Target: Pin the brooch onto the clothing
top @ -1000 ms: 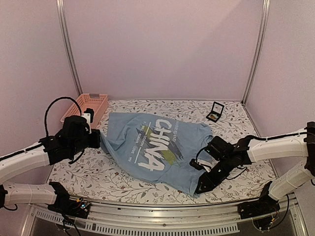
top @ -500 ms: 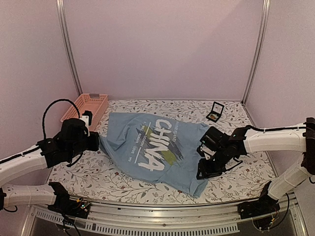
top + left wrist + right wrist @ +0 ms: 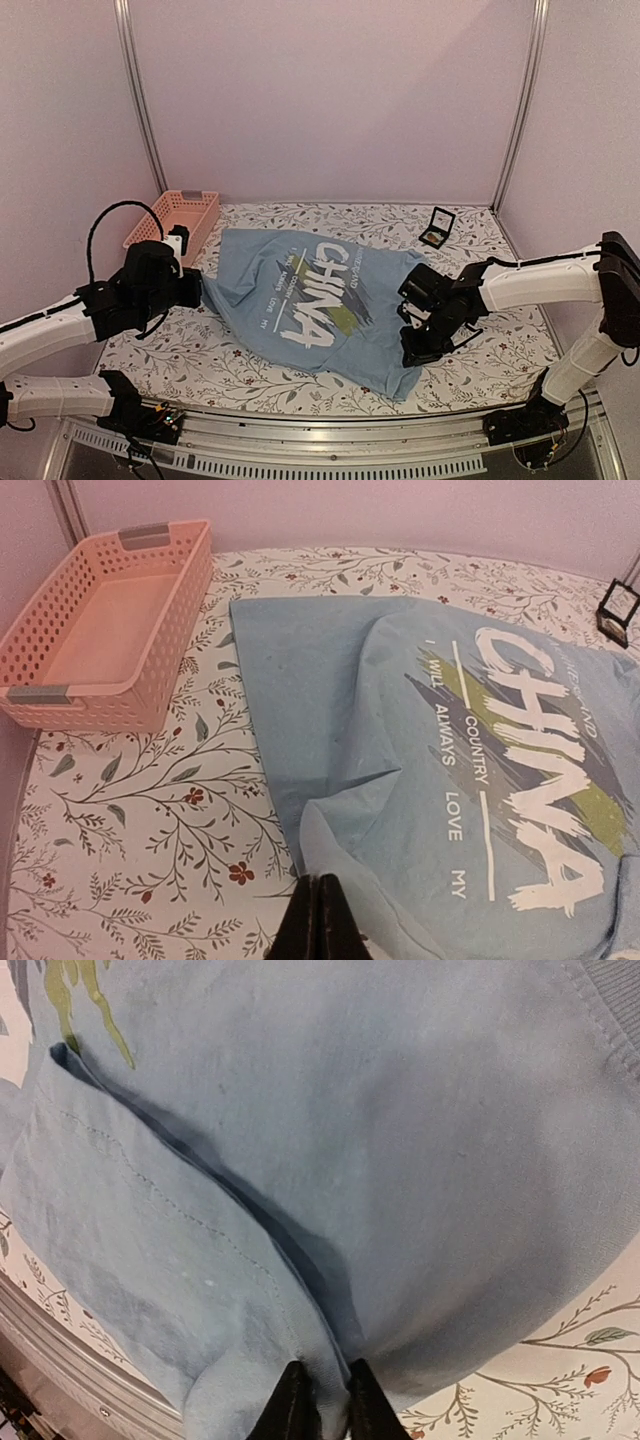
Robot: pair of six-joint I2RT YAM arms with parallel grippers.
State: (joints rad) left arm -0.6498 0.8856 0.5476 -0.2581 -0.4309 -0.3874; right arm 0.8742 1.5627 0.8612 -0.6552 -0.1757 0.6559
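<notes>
1. The T-shirt lies in the middle of the flowery surface, chest side up. I can read the big white CHINA on it. There are green and grey strokes behind the letters.
2. My left fingers are pressed tight together on the left edge of the T-shirt. From above, that edge is drawn out to a point towards them.
3. My right fingers are on the near right part of the T-shirt. They are close together and a fold of the blue cloth is pinched between them.
4. The cloth by my right fingers is bunched up, and a stitched hem runs across it. This part of the T-shirt comes close to the near edge of the surface.
5. The brooch sits at the far right, close to the T-shirt. It is inside a little black case whose lid stands open. From above it is only a tiny orange spot, too small for me to see well.
6. The case stands on the surface and does not touch the T-shirt.
7. A pink basket stands at the far left. It is near the far left corner of the T-shirt, with a thin strip of surface between them.
</notes>
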